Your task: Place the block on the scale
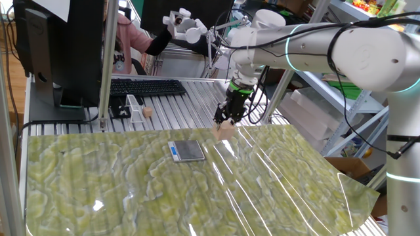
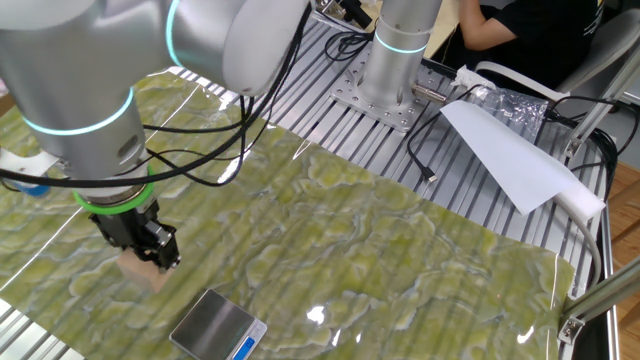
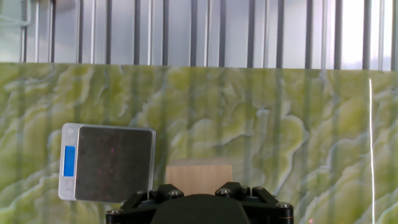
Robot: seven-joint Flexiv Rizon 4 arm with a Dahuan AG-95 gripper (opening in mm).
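The block [image 1: 225, 130] is a light tan wooden cube above the green mat, just right of the scale. My gripper [image 1: 226, 122] is shut on the block from above. The block hangs above the mat. It also shows in the other fixed view [image 2: 141, 270] under the gripper [image 2: 150, 256], and in the hand view [image 3: 198, 172] between the jaws. The scale [image 1: 187, 151] lies flat on the mat with nothing on its dark plate. It also shows in the other fixed view [image 2: 218, 326] and in the hand view [image 3: 109, 163].
A black keyboard [image 1: 144, 86], a small white stand [image 1: 134, 109] and a tiny tan block [image 1: 147, 112] sit on the slatted table behind the mat. A monitor [image 1: 39, 46] stands at the far left. White paper [image 2: 505, 150] and cables lie near the arm's base [image 2: 390, 60].
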